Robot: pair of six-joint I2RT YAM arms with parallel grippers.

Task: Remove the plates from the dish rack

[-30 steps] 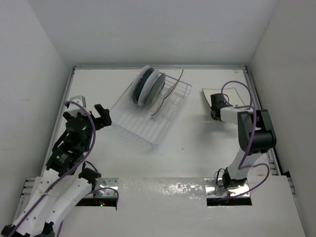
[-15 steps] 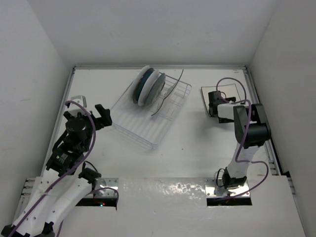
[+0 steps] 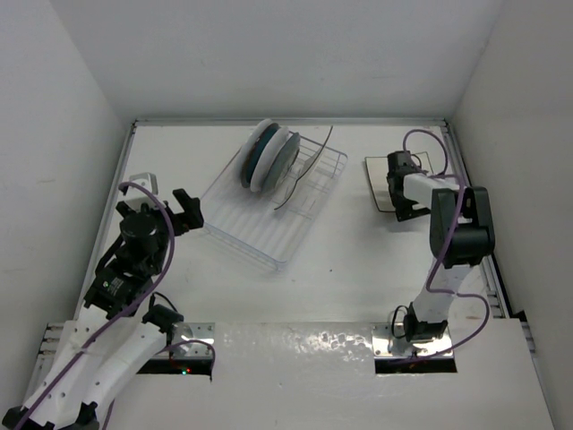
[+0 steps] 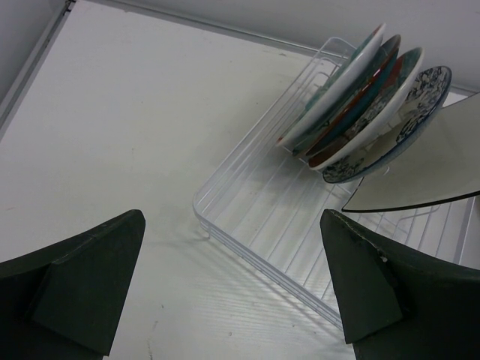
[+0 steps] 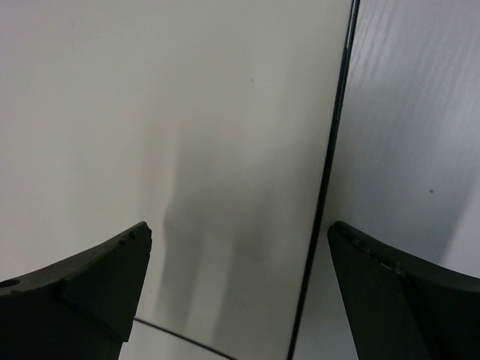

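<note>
Square cream dark-rimmed plate (image 3: 377, 182) flat on table (image 3: 358, 260), far right — white wire dish rack (image 3: 269, 219) holds more.
Right gripper (image 5: 238, 229) above it, spread wide, empty; lift straight up, clear of the rim, before swinging left.

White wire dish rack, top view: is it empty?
No, round patterned plates stand on edge in the white wire dish rack.

A white table (image 3: 349, 260) is closed in by plain white walls (image 3: 286, 54) at the back and on both sides. A thin metal rail (image 3: 286, 121) runs along its far edge. Close to the left wall, the left arm's wrist carries a small pale bracket (image 3: 136, 182), or so it seems at this size. A glossy white board (image 3: 295, 358) spans the near edge.
</note>
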